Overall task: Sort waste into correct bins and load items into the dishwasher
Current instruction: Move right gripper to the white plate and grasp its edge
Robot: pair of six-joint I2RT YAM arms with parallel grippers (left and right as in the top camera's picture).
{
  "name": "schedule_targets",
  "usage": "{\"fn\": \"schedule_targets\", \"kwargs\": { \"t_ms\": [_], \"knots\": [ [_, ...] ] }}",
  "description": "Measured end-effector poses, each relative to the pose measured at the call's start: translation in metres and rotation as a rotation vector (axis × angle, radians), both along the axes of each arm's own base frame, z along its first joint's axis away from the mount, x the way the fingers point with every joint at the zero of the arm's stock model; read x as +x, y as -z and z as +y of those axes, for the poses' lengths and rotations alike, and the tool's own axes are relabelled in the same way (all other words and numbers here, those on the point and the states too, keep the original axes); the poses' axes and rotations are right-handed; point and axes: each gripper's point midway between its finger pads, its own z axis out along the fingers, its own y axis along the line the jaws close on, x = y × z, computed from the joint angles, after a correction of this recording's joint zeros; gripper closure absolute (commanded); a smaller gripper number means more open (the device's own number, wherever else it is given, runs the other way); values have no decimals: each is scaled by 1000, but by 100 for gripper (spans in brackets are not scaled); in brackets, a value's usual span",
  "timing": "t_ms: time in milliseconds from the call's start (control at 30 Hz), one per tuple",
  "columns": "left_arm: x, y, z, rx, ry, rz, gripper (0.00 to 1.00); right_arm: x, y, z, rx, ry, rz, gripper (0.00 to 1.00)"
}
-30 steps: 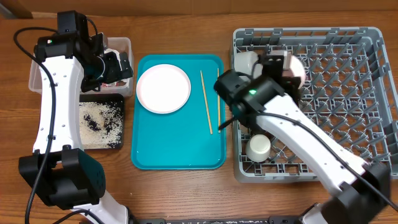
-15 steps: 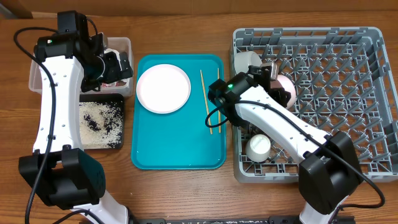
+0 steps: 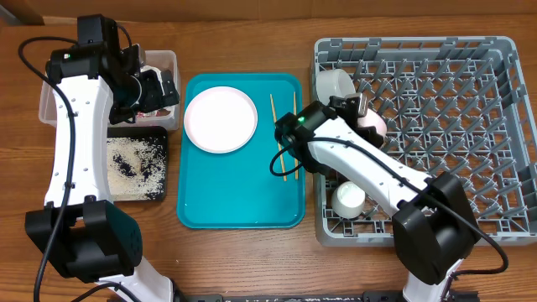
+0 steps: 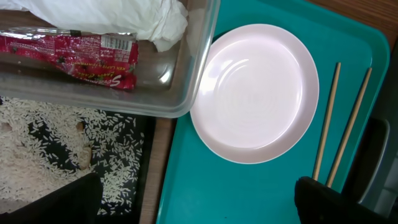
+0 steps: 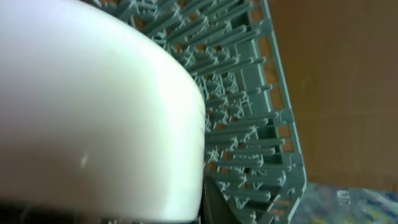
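**Overhead and wrist views.** The grey dish rack (image 3: 453,126) fills the right of the counter (image 3: 235,260). Its left wall runs just beside the right rim of the teal tray (image 3: 239,197), with a narrow strip of wood between them. Its pegs stand uncovered from mid-rack to the right wall.

The tray's lower half is bare teal floor. Left of the tray, the clear tub (image 3: 50,101) sits above the black tray (image 3: 161,191), and the tub's corner overhangs the teal rim in the left wrist view.

The white round plate (image 3: 220,119) lies flat in the teal tray's upper left. One white bowl (image 3: 331,82) rests in the rack's upper-left corner. A second, glossy pale pink bowl (image 3: 376,126) is under the right gripper (image 3: 359,107) and fills the right wrist view. Those fingers are clamped on it.

A small cup (image 3: 349,198) stands near the rack's lower-left wall. Two chopsticks (image 3: 278,138) lie almost parallel by the tray's right rim.

The left gripper (image 3: 158,87) hangs over the tub with its fingers (image 4: 329,202) spread wide, holding nothing. The tub holds the crumpled napkin (image 4: 124,15) and the red-and-white wrapper (image 4: 74,53). Rice (image 4: 37,155) lies scattered across the black tray.
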Motion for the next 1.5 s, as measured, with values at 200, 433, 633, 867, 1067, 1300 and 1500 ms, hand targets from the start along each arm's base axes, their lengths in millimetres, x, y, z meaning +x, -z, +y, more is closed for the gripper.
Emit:
{"fn": "schedule_targets", "kwargs": {
  "t_ms": [200,433,633,867,1067,1300,1500],
  "knots": [
    [0,0,0,0,0,0,0,-24,17,6,106,79,128,69],
    [0,0,0,0,0,0,0,-25,18,28,237,96,170,49],
    [0,0,0,0,0,0,0,-29,19,46,342,88,236,49],
    [0,0,0,0,0,0,0,-32,16,74,490,60,303,25],
    [0,0,0,0,0,0,0,24,-7,127,734,-43,69,1],
    [0,0,0,0,0,-1,0,101,-25,227,1165,-250,-206,26],
    [0,-1,0,0,0,-2,0,114,45,261,1245,-217,-128,38]
  ]
}}
